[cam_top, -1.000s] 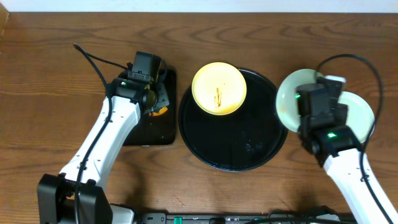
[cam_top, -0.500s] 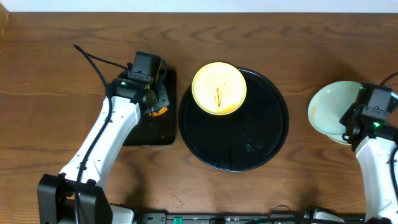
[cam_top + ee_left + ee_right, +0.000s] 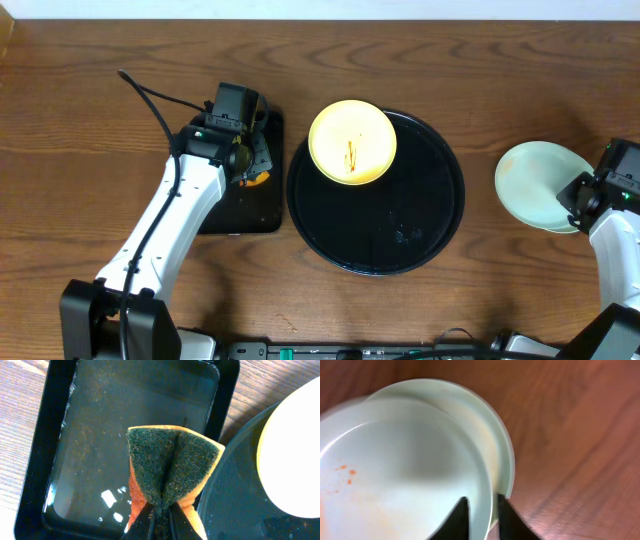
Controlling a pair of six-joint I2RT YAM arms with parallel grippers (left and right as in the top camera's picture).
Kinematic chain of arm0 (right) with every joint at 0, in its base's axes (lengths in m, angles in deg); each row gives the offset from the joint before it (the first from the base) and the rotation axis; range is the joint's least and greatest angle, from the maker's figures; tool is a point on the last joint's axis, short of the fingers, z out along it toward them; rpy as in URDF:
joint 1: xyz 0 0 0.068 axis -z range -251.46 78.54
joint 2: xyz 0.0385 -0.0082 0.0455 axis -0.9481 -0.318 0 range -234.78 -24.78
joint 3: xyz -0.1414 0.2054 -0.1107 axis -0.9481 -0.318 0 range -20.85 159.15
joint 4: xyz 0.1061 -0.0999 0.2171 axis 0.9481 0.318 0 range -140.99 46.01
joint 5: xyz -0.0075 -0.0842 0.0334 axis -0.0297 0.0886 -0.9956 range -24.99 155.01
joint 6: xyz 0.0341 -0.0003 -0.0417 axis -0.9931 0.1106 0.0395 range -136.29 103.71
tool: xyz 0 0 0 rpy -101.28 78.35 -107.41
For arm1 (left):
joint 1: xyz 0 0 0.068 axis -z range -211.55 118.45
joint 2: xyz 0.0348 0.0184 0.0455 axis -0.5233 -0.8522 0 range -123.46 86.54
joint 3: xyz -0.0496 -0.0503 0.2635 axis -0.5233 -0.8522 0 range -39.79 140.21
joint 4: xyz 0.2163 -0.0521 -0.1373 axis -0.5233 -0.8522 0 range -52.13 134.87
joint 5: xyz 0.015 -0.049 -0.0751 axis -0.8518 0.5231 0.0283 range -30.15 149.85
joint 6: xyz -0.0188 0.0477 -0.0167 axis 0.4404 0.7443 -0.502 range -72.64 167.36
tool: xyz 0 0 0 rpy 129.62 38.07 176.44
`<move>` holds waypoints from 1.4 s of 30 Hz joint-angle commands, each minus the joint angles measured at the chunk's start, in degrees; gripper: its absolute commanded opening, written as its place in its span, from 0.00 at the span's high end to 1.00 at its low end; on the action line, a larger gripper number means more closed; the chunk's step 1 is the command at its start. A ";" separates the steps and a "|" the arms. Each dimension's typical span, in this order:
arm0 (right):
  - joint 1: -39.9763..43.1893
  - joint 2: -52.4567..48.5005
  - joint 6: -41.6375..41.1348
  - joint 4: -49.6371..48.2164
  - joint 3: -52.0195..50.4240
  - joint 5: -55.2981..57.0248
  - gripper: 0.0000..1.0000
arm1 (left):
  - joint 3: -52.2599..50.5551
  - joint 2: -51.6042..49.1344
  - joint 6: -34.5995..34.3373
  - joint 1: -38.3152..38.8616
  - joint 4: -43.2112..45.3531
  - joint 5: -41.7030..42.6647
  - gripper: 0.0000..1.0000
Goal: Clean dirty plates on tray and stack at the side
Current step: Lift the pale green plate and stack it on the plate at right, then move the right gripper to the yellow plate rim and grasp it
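Observation:
A pale yellow plate (image 3: 352, 142) with an orange-brown streak sits on the back left of the round black tray (image 3: 420, 200); its edge shows in the left wrist view (image 3: 295, 460). My left gripper (image 3: 250, 165) (image 3: 161, 522) is shut on a folded green and orange sponge (image 3: 170, 470) above the rectangular tray. At the right, my right gripper (image 3: 585, 195) (image 3: 482, 515) is opening at the rim of a mint-blue plate (image 3: 535, 180) (image 3: 395, 470) with faint orange specks. That plate rests over a second mint-blue plate (image 3: 497, 445).
A small rectangular black tray (image 3: 225, 215) (image 3: 55, 435) holding water lies left of the round tray, touching its rim. Bare wooden table surrounds both trays. The left arm's cable (image 3: 150, 95) loops over the back left of the table.
My right arm has carried the mint-blue plate from beside the round tray's right edge out to the right and set it over the other mint-blue plate. The left arm has not moved.

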 commanded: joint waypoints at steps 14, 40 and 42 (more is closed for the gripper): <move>-10.10 3.23 11.34 -0.96 1.16 -35.80 0.70 | 0.33 0.04 0.55 -0.15 -0.70 -0.52 0.92; -35.82 -19.63 19.87 3.96 27.12 -32.50 0.50 | 0.33 0.02 2.69 -0.15 -1.22 -0.52 0.92; -36.28 -22.91 18.08 1.86 27.12 -31.76 0.52 | 0.31 0.02 2.67 -0.15 -1.22 -0.52 0.92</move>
